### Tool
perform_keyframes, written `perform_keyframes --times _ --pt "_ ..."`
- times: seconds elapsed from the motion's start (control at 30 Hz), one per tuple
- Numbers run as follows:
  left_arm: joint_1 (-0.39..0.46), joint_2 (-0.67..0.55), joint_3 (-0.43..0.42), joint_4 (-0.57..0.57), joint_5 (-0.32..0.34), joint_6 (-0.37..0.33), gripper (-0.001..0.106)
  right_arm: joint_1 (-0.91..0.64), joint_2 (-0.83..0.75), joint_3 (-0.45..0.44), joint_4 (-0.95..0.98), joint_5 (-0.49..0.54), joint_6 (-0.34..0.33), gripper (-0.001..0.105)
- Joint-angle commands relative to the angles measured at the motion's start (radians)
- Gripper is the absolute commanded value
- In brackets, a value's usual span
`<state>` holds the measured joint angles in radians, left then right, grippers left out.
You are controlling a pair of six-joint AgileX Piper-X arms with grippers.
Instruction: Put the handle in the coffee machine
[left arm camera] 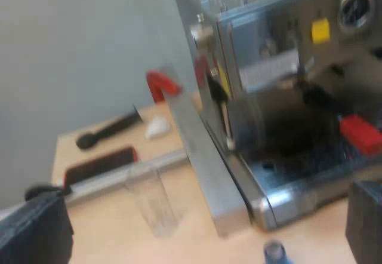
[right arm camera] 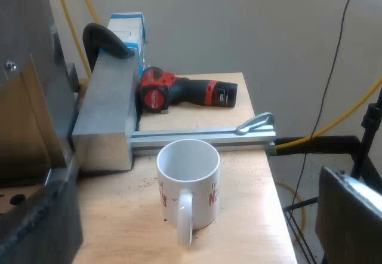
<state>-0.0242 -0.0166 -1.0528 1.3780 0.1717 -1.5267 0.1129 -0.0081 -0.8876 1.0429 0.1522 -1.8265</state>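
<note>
The mug (right arm camera: 188, 183) is showing red lettering I cannot read; the espresso machine (left arm camera: 280, 67) is wearing a blank yellow sticker (left arm camera: 320, 30). The holder (left arm camera: 352, 128) is sticking out, red end outward, at the machine's front. The left gripper (left arm camera: 203, 234) is facing it and the right gripper (right arm camera: 194, 228) is facing the mug, both with fingers apart and holding nothing.

White mug (right arm camera: 188, 183) upright (red lettering) beside aluminium rail (right arm camera: 203, 135); red-black drill (right arm camera: 185, 92) lying beyond rail; measuring glass (left arm camera: 152, 201) upright.
</note>
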Motion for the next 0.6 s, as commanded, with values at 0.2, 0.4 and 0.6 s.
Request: perform_keyframes --times 0.2,0.4,0.6 --pt "0.001 -0.14 -0.008 0.16 0.005 0.028 0.095 -0.005 -0.045 -0.012 -0.014 0.004 -0.015 0.082" --pt "0.001 -0.14 0.016 0.165 0.003 0.012 0.095 -0.005 -0.045 -0.012 -0.014 0.004 -0.011 0.082" --pt "0.001 -0.14 0.078 0.116 -0.004 -0.01 0.095 -0.005 -0.045 -0.005 -0.014 0.0 -0.011 0.082"
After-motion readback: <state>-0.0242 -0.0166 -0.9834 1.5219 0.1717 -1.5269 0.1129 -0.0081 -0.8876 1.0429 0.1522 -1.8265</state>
